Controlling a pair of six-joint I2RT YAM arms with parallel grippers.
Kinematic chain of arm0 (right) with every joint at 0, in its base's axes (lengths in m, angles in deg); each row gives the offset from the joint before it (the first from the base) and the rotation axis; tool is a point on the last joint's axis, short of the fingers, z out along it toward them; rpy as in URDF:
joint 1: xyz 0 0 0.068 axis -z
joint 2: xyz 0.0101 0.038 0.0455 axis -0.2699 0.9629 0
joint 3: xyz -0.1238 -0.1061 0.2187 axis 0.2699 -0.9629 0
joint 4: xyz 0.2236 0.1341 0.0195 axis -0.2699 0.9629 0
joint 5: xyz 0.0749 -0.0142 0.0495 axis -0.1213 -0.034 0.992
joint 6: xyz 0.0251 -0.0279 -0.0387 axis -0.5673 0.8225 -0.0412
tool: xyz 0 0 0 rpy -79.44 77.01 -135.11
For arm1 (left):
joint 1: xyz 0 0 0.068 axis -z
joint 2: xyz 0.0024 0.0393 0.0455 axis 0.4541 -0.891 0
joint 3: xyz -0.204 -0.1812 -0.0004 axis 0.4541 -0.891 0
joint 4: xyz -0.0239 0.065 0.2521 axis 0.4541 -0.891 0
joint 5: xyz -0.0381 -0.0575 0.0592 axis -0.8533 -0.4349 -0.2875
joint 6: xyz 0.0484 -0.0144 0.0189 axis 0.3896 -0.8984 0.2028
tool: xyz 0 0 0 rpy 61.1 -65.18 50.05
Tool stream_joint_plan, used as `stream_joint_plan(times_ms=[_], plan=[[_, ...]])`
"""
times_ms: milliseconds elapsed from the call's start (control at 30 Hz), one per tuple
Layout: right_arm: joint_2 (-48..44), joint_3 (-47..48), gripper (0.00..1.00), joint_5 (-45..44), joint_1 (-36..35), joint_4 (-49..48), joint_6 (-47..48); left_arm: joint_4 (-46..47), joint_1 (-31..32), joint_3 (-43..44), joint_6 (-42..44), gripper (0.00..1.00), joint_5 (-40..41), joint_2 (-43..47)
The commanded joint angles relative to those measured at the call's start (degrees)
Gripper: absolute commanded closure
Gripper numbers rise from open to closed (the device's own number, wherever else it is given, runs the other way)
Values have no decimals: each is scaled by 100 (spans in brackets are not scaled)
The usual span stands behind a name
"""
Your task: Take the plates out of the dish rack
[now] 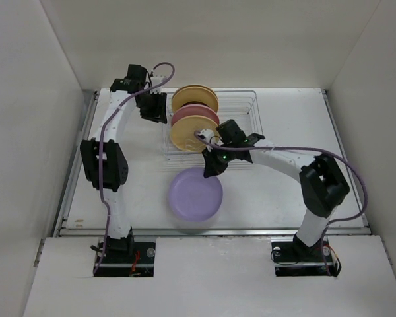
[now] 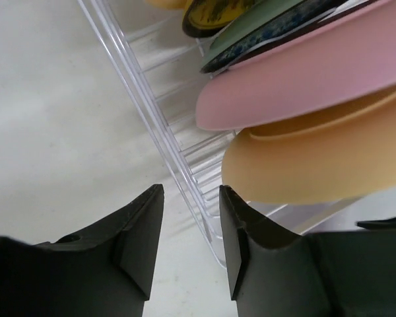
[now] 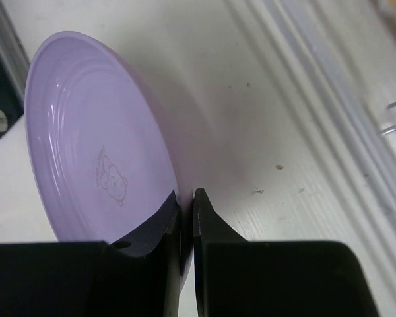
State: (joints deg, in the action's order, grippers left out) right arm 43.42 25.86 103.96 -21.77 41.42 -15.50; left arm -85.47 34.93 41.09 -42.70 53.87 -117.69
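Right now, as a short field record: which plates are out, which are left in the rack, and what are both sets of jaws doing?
out of rack: lavender plate, in front of the dish rack
in rack: yellow-orange plate, pink plate, teal patterned plate, dark brown-gold plate
left arm: jaws open beside the rack's clear side wall
right arm: jaws shut on the lavender plate's rim

Your left arm [image 1: 115,122] and right arm [image 1: 277,160] in white tubular links, bulky black joint housings [image 1: 325,185], a lavender cable [image 1: 303,149] trailing back from each wrist, a green light [image 1: 218,156] glows just behind your right gripper [image 3: 187,198], fingers [image 2: 142,244] of your left gripper [image 2: 191,198] matte black, wedge-shaped, bevelled tips.
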Motion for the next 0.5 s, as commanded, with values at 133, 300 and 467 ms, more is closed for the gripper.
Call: stream_joint_plan(times_ms=[133,300,467], plan=[[337,21,85,-869,-335,-534,-386,364,87,-462,710,59,-228,1230],[153,-226,54,-1044,-335,-825,-500,364,297,-639,1263,46,-527,1345],[-223,300,47,-1186,-335,-280,-438,-49,832,-410,2020,41,-345,1213]])
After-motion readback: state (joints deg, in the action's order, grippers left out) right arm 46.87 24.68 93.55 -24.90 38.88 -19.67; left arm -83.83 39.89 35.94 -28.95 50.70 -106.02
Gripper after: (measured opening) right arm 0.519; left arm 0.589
